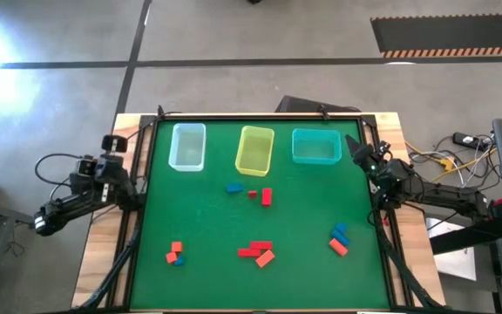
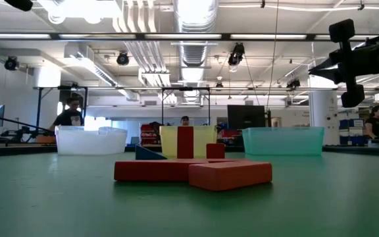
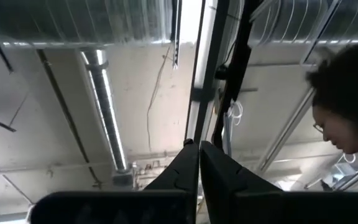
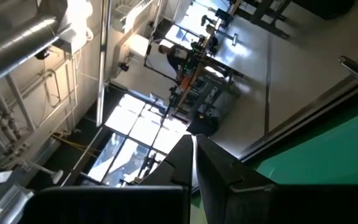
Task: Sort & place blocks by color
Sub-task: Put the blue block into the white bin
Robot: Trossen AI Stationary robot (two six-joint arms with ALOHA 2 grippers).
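Red, orange and blue blocks lie on the green table. A blue one, a small red one and a red bar lie near the yellow bin. Three small clusters lie nearer the front: left, middle and right. The low view shows the middle cluster's red bar and orange block. My left gripper is shut and empty at the table's left edge, pointing up. My right gripper is shut and empty at the right edge.
Three bins stand in a row at the far edge: clear-bluish, yellow and teal. A person's head shows in the left wrist view; other people stand in the room beyond.
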